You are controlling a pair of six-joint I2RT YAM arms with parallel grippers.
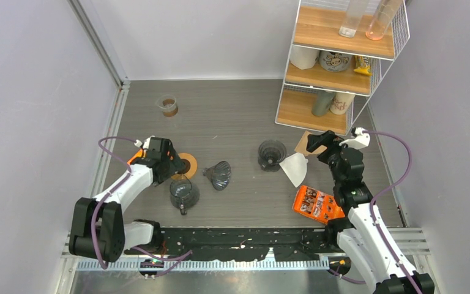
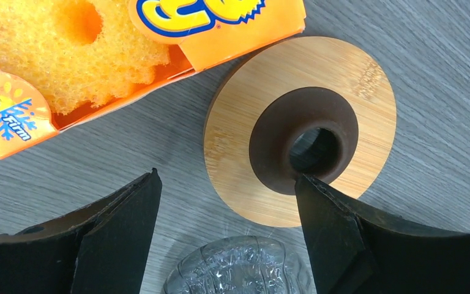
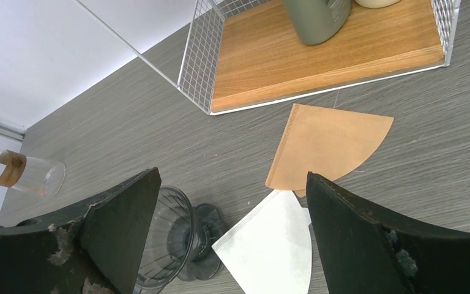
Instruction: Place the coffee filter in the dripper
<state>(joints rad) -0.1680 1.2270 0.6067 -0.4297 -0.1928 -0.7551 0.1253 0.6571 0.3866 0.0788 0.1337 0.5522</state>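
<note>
The right tool point(image 3: 231, 177) hangs empty with jaws spread wide, high up near the white coffee filter point(image 3: 269, 245), which lies flat on the counter point(image 3: 128, 122). The left tool point(image 2: 227, 177), also open, waits over a wooden ring point(image 2: 343, 79). The dripper point(image 3: 180, 236) sits just beside the filter, and a brown filter point(image 3: 327, 144) lies beyond.

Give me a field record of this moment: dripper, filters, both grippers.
dripper: upright on the table, no filter in it
white filter: lying flat right beside the dripper
brown filter: flat in front of the wire shelf, its corner meeting the white filter's tip
right gripper: open, above the two filters, holding nothing
left gripper: open, over a wooden ring next to a sponge pack
task state: filter not yet in dripper
</note>
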